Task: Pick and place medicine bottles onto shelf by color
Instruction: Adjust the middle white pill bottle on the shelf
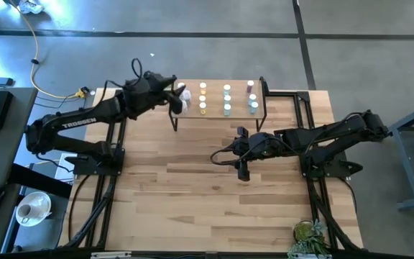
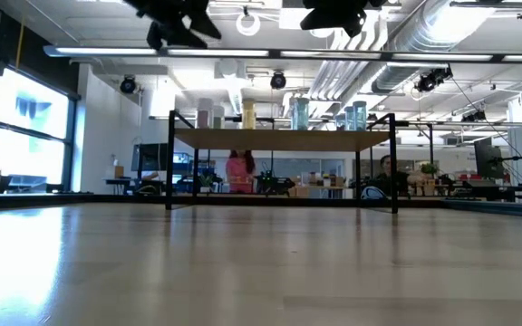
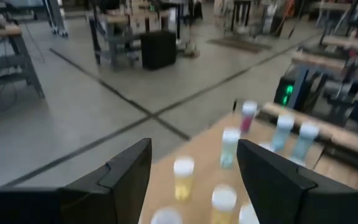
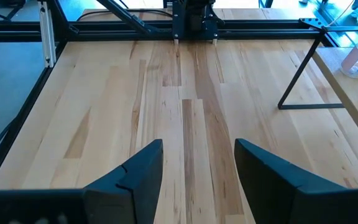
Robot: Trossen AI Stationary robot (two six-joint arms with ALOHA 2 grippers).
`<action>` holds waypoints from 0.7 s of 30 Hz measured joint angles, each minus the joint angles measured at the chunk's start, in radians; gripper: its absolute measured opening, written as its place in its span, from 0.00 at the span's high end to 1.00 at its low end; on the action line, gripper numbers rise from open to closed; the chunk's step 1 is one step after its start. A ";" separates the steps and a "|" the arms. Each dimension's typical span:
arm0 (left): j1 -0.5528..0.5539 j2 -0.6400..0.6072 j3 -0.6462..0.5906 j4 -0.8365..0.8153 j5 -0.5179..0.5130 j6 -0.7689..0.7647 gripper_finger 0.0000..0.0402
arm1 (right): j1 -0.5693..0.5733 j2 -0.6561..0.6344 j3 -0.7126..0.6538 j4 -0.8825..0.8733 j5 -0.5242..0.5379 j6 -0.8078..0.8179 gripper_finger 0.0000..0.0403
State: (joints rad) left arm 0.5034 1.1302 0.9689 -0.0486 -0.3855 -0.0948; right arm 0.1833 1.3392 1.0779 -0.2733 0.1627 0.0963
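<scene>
The shelf is a small light-wood board on thin black legs at the table's far middle. Medicine bottles stand upright on it in rows: white at its left end, then yellow, teal, and pink with blue at its right end. My left gripper hovers open above the shelf's left end, with the yellow bottles showing past its fingers. My right gripper hangs open over bare tabletop, on the near side of the shelf's right half.
Black frame rails run along the table's left and right sides. A small green plant sits at the near right corner. The wide wooden tabletop lies on the near side of the shelf. People show far off in the room behind.
</scene>
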 joint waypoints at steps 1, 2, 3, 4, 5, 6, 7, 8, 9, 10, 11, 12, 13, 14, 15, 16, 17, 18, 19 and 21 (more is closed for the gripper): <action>0.000 0.007 0.023 0.000 0.000 0.000 0.43 | 0.000 0.000 0.000 0.000 0.000 0.000 0.53; -0.001 0.016 0.045 -0.003 0.000 -0.004 0.43 | 0.000 0.000 0.000 0.000 0.000 0.000 0.53; -0.001 0.026 0.065 -0.018 0.001 -0.011 0.43 | 0.000 0.000 0.000 0.000 0.000 0.000 0.53; -0.001 0.038 0.085 -0.034 0.004 -0.024 0.43 | 0.000 0.000 0.000 0.000 0.000 0.000 0.53; -0.001 0.052 0.106 -0.049 0.005 -0.037 0.43 | 0.000 0.000 0.000 0.000 0.000 0.000 0.53; -0.001 0.065 0.127 -0.071 0.004 -0.050 0.43 | 0.000 0.000 0.000 -0.001 0.000 0.000 0.53; -0.001 0.079 0.145 -0.097 0.001 -0.062 0.43 | 0.000 0.000 0.000 -0.001 0.000 0.000 0.53; -0.001 0.095 0.159 -0.121 -0.010 -0.073 0.43 | 0.000 0.000 0.000 -0.001 0.000 0.000 0.53; -0.001 0.112 0.171 -0.145 -0.027 -0.080 0.43 | 0.000 0.000 0.000 -0.003 0.000 0.000 0.53; -0.001 0.128 0.180 -0.171 -0.045 -0.087 0.44 | 0.000 0.000 0.000 -0.005 0.000 0.000 0.53; -0.001 0.144 0.188 -0.193 -0.062 -0.095 0.45 | 0.000 0.000 0.000 -0.007 0.000 0.000 0.53; -0.001 0.159 0.195 -0.209 -0.075 -0.102 0.46 | 0.000 0.000 0.000 -0.008 0.000 0.000 0.53; -0.001 0.175 0.202 -0.220 -0.086 -0.109 0.47 | 0.000 0.000 0.000 -0.010 0.000 0.000 0.53; -0.001 0.189 0.206 -0.222 -0.091 -0.113 0.50 | 0.000 0.000 0.000 -0.014 0.000 0.000 0.53; 0.000 0.202 0.208 -0.224 -0.091 -0.113 0.52 | 0.000 0.000 0.000 -0.017 0.000 0.000 0.53; 0.000 0.215 0.212 -0.226 -0.090 -0.113 0.55 | 0.000 0.000 0.000 -0.020 0.000 0.000 0.53; 0.000 0.226 0.216 -0.226 -0.090 -0.114 0.58 | 0.000 0.000 0.000 -0.022 0.000 0.000 0.53; -0.001 0.236 0.221 -0.225 -0.090 -0.113 0.62 | 0.000 0.000 0.000 -0.025 0.000 0.000 0.53; -0.003 0.244 0.225 -0.220 -0.088 -0.113 0.65 | 0.000 0.000 0.000 -0.027 0.000 0.000 0.53; -0.007 0.259 0.233 -0.216 -0.077 -0.113 0.73 | 0.000 0.000 0.000 -0.032 0.000 0.000 0.53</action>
State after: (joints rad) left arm 0.4960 1.3889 1.2015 -0.2643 -0.4620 -0.2082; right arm 0.1833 1.3396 1.0779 -0.3051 0.1626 0.0963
